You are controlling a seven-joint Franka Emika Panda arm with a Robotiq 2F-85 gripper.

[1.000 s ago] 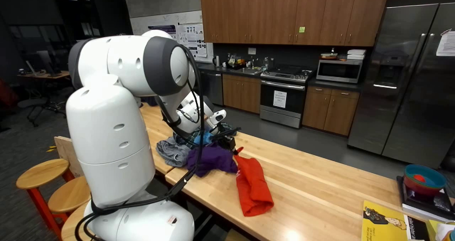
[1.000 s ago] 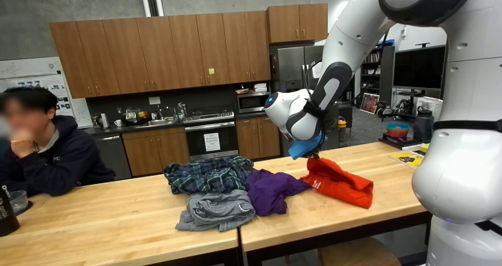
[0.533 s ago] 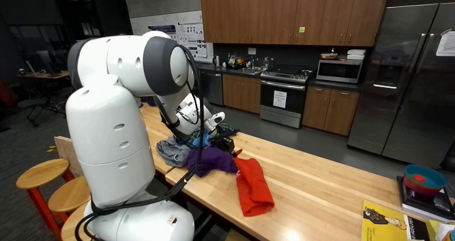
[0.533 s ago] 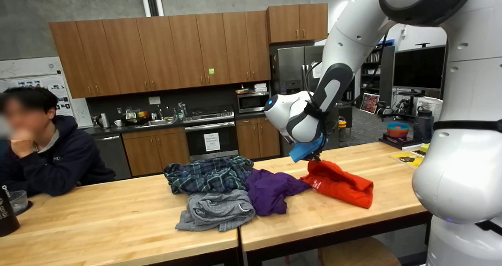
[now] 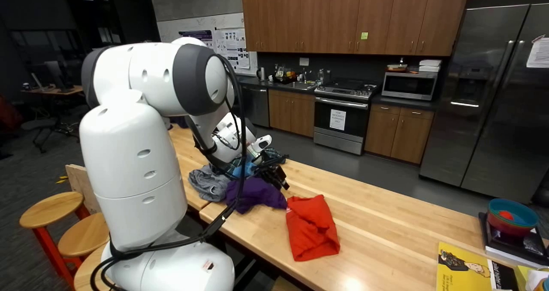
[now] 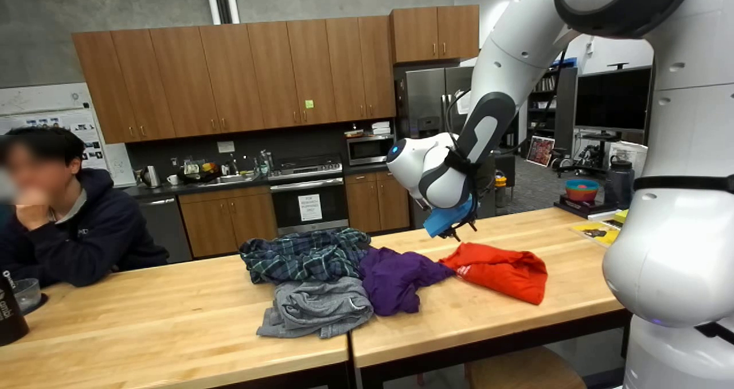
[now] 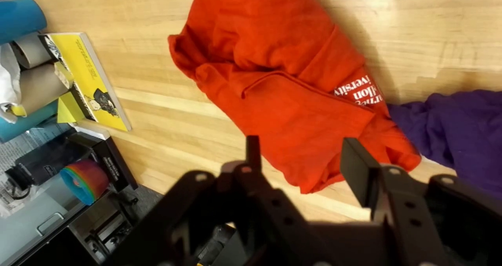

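A red garment with white lettering lies folded on the wooden table, seen in the wrist view (image 7: 274,34) and in both exterior views (image 5: 311,228) (image 6: 499,271). Just above its near edge hangs my gripper (image 7: 302,140), its black fingers apart with no cloth pinched between them. In an exterior view a gap shows between the cloth and the gripper (image 6: 465,232). Touching one end of the red garment is a purple garment (image 6: 395,280). Beside that sit a grey garment (image 6: 321,308) and a dark plaid shirt (image 6: 304,254), bunched together.
A yellow book (image 7: 88,77) and stacked colourful bowls (image 6: 581,190) on a dark box stand at the table's far end, near a dark bottle (image 6: 619,182). A seated person (image 6: 80,217) is at the table's opposite side. Black cables (image 5: 242,153) hang along the arm.
The gripper has opened and let go of the red garment's raised edge. That edge has dropped onto the table, and the cloth looks flatter and wider. The arm stayed at about the same height.
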